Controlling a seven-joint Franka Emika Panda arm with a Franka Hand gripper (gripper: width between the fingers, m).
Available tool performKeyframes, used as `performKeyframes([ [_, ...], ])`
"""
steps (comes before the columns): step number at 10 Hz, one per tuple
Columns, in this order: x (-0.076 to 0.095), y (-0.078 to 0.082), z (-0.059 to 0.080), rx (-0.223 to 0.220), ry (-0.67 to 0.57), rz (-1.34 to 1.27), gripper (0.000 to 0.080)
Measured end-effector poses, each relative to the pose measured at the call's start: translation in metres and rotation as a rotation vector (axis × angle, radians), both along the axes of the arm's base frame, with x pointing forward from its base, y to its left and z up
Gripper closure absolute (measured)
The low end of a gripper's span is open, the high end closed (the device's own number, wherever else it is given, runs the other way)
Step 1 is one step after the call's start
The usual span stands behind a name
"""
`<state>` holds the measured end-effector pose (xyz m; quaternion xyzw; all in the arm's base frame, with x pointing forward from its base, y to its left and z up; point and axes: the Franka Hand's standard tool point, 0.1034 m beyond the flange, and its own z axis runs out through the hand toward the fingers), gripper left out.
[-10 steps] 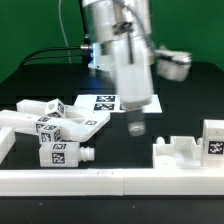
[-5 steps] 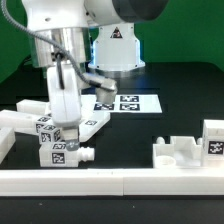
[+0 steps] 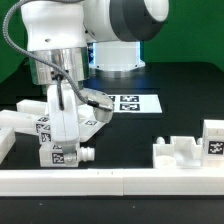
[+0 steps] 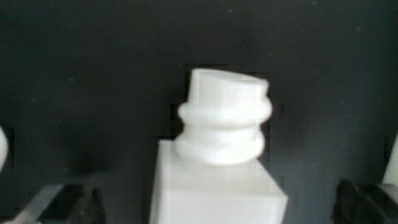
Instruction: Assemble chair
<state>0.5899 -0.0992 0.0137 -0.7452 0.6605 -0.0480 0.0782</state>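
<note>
two-finger gripper (image 3: 62,130) has swung over from the middle of the black table (image 3: 150,125) and now is lowered at the front of the heap of white blocky plastic chair parts (image 3: 30,120) on the exterior view's left, its jaws wide apart and empty. in the wrist view a white square plastic leg with a rounded peg (image 4: 221,130) lies between them, so picking this leg seems the next step.
</note>
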Motion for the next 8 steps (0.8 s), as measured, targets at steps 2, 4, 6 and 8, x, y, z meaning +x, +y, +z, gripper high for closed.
performKeyframes([
  [2, 0.000, 0.000, 0.000, 0.000, 0.000, 0.001, 0.0281],
  [4, 0.001, 0.001, 0.001, 0.000, -0.001, 0.003, 0.0518],
  [6, 0.009, 0.025, 0.023, 0.031, -0.002, 0.058, 0.0517],
  [8, 0.006, 0.063, 0.064, 0.075, -0.023, 0.114, 0.0517],
])
